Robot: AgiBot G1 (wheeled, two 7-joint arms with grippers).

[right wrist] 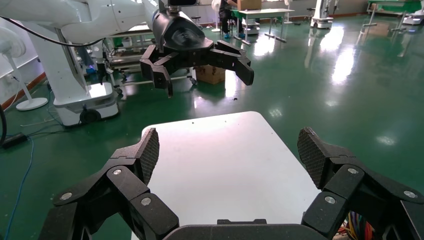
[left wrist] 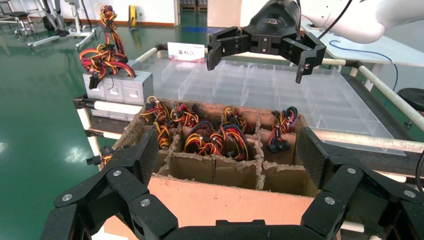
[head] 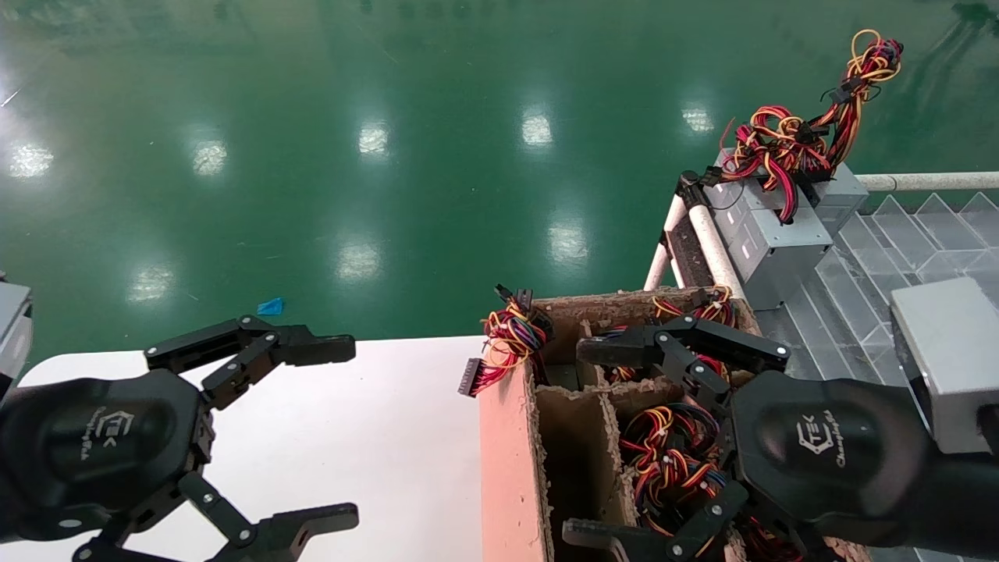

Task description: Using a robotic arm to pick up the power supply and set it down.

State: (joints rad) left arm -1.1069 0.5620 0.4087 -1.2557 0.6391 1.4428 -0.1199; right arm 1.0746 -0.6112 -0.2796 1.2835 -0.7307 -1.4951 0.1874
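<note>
A red, yellow, black and blue-purple wire bundle (head: 509, 337) with a long flat connector (head: 471, 376) hangs over the far left corner of the divided cardboard box (head: 507, 468). It belongs to the power supply, whose grey body is hidden down in its compartment. My right gripper (head: 574, 441) hovers open above the box's near compartments, short of that bundle. It holds nothing (right wrist: 227, 150). My left gripper (head: 353, 431) stands open and empty over the white table (head: 375, 421), facing the box's side (left wrist: 227, 150).
Other compartments hold more wire bundles (left wrist: 215, 137). Grey boxes with red-yellow wires (head: 773, 234) sit on a white pipe rack (head: 714, 250) at the back right, beside a clear divided tray (head: 897, 250). Green floor lies beyond the table.
</note>
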